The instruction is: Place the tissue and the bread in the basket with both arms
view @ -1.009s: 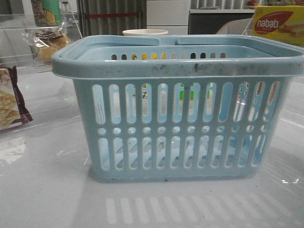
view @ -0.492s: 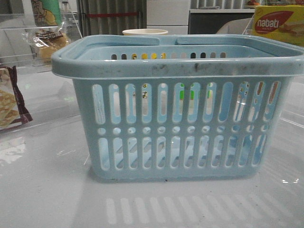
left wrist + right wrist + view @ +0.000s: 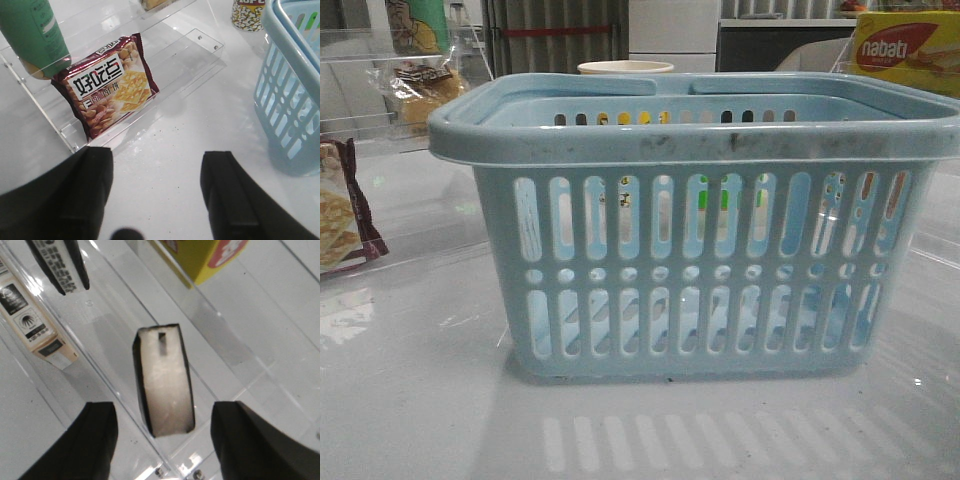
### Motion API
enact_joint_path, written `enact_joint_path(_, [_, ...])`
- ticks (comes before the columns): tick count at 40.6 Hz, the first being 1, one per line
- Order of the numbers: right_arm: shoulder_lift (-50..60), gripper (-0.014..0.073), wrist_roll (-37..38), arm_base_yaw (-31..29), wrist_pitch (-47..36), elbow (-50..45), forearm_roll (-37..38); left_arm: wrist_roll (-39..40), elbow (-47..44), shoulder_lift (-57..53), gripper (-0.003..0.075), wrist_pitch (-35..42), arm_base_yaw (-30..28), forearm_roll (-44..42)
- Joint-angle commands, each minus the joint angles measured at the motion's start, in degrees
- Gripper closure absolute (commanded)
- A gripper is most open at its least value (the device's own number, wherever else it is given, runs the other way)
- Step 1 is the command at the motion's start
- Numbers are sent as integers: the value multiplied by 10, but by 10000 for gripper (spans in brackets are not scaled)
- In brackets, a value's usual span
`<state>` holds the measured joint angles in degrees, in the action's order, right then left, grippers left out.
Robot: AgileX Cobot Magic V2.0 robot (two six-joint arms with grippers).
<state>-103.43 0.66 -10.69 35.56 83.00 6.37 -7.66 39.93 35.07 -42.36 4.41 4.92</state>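
Note:
The light-blue basket [image 3: 695,250] stands in the middle of the table; its corner shows in the left wrist view [image 3: 292,95]. The bread [image 3: 420,92] in its clear bag sits on a clear shelf at the far left. The tissue [image 3: 164,380], a small black-edged pack with a pale grey face, lies on a clear acrylic shelf. My right gripper [image 3: 164,411] is open and hangs over the tissue, its fingers either side and apart from it. My left gripper [image 3: 157,160] is open and empty over bare table, left of the basket.
A maroon-edged cracker packet [image 3: 110,85] leans in the clear shelf at the left, also in the front view [image 3: 340,215], beside a green tube [image 3: 35,35]. A popcorn cup [image 3: 247,12] stands by the basket. The yellow nabati box [image 3: 905,50] is at the far right.

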Motion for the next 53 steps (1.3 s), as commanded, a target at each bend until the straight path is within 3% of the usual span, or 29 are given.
enact_joint_path(1, [16, 77, -7, -5, -44, 22, 11, 0, 17, 4, 267, 44, 3, 7])
enact_joint_path(4, [11, 128, -7, -5, -49, 22, 11, 0, 17, 4, 267, 44, 3, 7])
enact_joint_path(11, [8, 351, -7, -5, -51, 22, 11, 0, 17, 4, 267, 44, 3, 7])
enact_joint_path(15, [22, 403, -7, -3, -50, 23, 4, 0, 17, 4, 267, 44, 3, 7])
enact_joint_path(25, [114, 401, -7, 26, -59, 23, -5, 0, 17, 4, 267, 44, 3, 7])
enact_joint_path(32, [197, 401, -7, 81, -59, 23, -5, 0, 17, 4, 267, 44, 3, 7])
enact_joint_path(42, [281, 401, -7, 222, -30, 1, -14, 0, 17, 4, 267, 44, 3, 7])
enact_joint_path(53, [275, 398, -7, 386, -9, -78, -64, 0, 17, 4, 267, 44, 3, 7])
